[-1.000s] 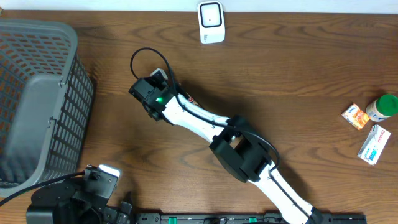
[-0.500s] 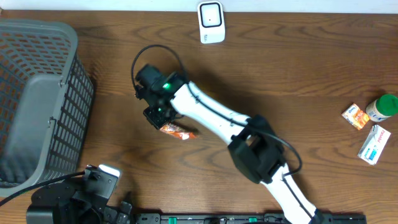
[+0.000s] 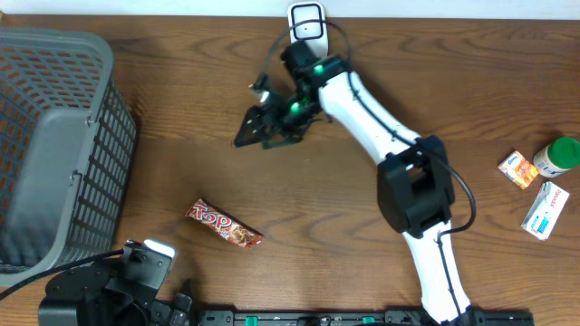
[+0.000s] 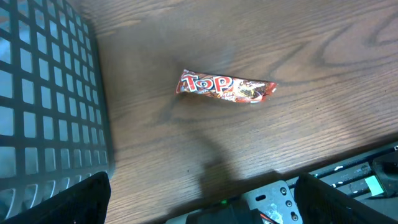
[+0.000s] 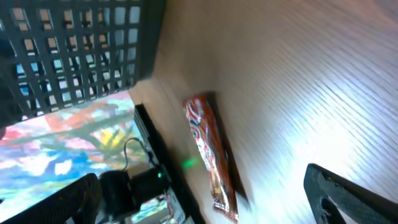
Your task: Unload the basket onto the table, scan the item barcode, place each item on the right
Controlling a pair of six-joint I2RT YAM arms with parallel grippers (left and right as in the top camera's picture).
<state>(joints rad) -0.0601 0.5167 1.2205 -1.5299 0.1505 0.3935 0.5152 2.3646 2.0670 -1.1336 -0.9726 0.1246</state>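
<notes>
Black, the right tool (image 3: 258,129) hangs with jaws wide apart and empty, near the white scanner (image 3: 307,31). Well apart, the red Top candy bar (image 3: 223,225) lies flat on the wooden surface (image 3: 453,100), beside the grey basket (image 3: 54,145). Left tool (image 4: 199,202) stands open, holding nothing.

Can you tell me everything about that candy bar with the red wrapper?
The candy bar is a long, thin snack in a shiny red wrapper with big white letters spelling "Top" and brown chocolate pictures at one end. The wrapper looks like crinkly plastic, sealed flat at both ends and unopened. It lies flat on the wooden table, slanted, a little way from the gray basket. Nothing touches it except the table; no gripper holds it.
</notes>
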